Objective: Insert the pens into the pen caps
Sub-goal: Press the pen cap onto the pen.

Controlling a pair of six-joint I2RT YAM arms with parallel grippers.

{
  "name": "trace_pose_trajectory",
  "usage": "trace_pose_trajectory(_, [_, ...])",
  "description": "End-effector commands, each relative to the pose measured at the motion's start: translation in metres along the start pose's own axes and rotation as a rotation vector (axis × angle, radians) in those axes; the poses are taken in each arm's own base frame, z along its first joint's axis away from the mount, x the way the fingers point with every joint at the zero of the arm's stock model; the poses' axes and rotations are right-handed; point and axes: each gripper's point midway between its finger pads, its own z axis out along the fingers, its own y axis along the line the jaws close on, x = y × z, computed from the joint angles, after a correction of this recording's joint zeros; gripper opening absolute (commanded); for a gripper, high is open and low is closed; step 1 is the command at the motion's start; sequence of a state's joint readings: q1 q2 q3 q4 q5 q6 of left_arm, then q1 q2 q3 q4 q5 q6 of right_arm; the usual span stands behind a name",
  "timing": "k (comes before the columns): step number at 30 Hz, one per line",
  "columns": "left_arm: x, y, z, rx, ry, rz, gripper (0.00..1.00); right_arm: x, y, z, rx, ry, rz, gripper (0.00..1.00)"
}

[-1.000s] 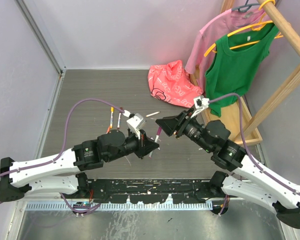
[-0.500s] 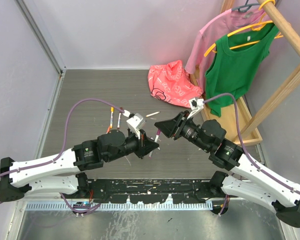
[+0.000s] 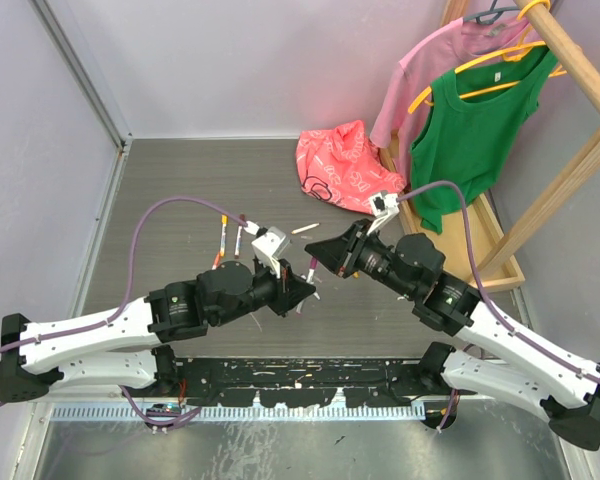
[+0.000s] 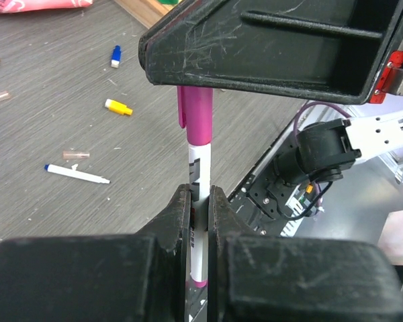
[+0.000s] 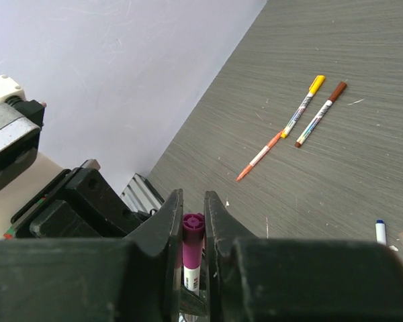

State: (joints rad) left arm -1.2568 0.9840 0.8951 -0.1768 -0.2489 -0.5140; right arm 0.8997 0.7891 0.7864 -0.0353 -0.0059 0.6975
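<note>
My left gripper is shut on a white pen with a purple end, holding it upright above the table. A purple pen cap sits on the pen's top end. My right gripper is shut on that purple cap, and the two grippers meet tip to tip at mid-table. On the table lie a loose blue cap, a yellow cap and an uncapped blue-tipped pen. A yellow-capped pen, a brown-capped pen and an orange pen lie further left.
A red patterned bag lies at the back of the table. A wooden clothes rack with a green top and a pink shirt stands at the right. A small clear cap lies near the blue-tipped pen.
My right gripper has moved left onto the pen's top and its jaws have shut on the purple cap. The left arm has held still with the pen.
</note>
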Motion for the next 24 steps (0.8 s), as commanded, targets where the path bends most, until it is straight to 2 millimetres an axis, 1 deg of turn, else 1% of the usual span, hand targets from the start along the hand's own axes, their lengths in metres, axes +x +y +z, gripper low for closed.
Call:
trace_pose_trajectory(1, [-0.057, -0.004, -0.006, -0.023, -0.204, -0.051, 0.00, 0.028, 0.016, -0.002, -0.059, 0.135, -0.010, 0.00])
trace_pose_trajectory(4, [-0.070, -0.003, -0.008, -0.038, -0.233, -0.048, 0.00, 0.043, 0.012, -0.003, -0.022, 0.176, -0.019, 0.00])
trace_pose_trajectory(6, [-0.082, -0.002, -0.011, -0.049, -0.258, -0.050, 0.00, 0.058, 0.012, -0.004, -0.007, 0.207, -0.027, 0.00])
trace_pose_trajectory(10, [-0.110, -0.004, -0.021, -0.059, -0.329, -0.051, 0.00, 0.100, 0.018, -0.006, 0.010, 0.281, -0.033, 0.00])
trace_pose_trajectory(12, [-0.122, -0.006, -0.025, -0.057, -0.353, -0.043, 0.00, 0.120, 0.017, -0.007, 0.019, 0.312, -0.029, 0.00])
trace_pose_trajectory(15, [-0.137, -0.009, -0.033, -0.059, -0.391, -0.039, 0.00, 0.144, 0.016, -0.009, 0.020, 0.352, -0.008, 0.00])
trace_pose_trajectory(20, [-0.158, -0.007, -0.049, -0.075, -0.458, -0.037, 0.00, 0.181, 0.014, -0.014, 0.028, 0.420, 0.000, 0.00])
trace_pose_trajectory(24, [-0.169, -0.009, -0.058, -0.072, -0.493, -0.038, 0.00, 0.203, 0.013, -0.015, 0.028, 0.460, 0.008, 0.00])
